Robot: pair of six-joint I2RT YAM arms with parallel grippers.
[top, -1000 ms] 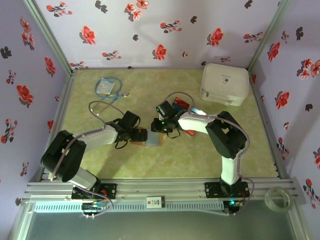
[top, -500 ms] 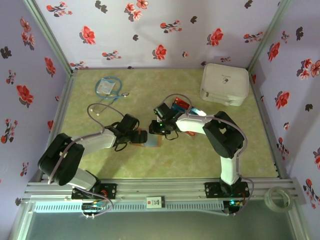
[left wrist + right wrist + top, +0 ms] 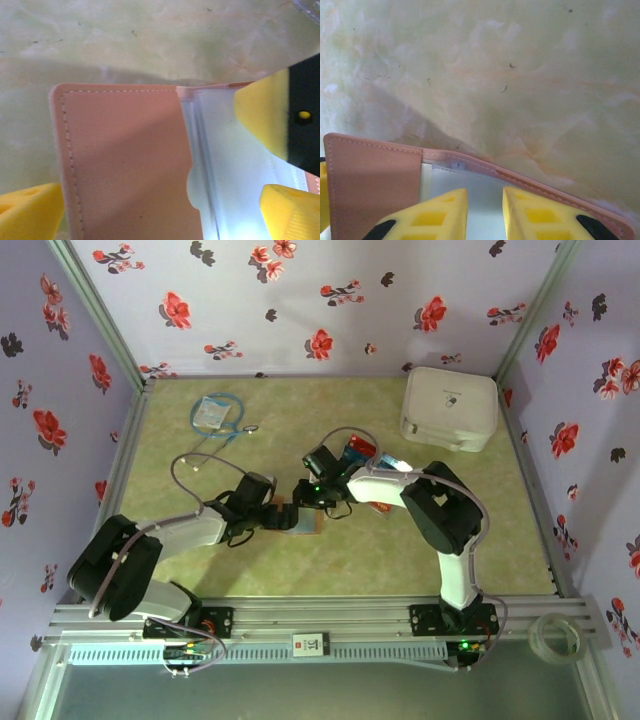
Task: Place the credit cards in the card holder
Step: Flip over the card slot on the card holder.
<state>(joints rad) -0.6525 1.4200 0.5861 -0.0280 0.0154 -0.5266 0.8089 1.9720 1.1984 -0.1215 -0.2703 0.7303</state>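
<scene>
Brown card holder point(image 3: 125, 160) is lying between the left gripper's point(image 3: 160, 200) spread fingers. The right gripper point(image 3: 485, 200), narrowly parted, is reaching over its pocket. From above, credit cards point(image 3: 362, 448) are lying nearby.

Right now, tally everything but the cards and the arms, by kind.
Card holder: 1
White case: 1
Stethoscope with packet: 1
Tape roll: 1
Total: 4
</scene>
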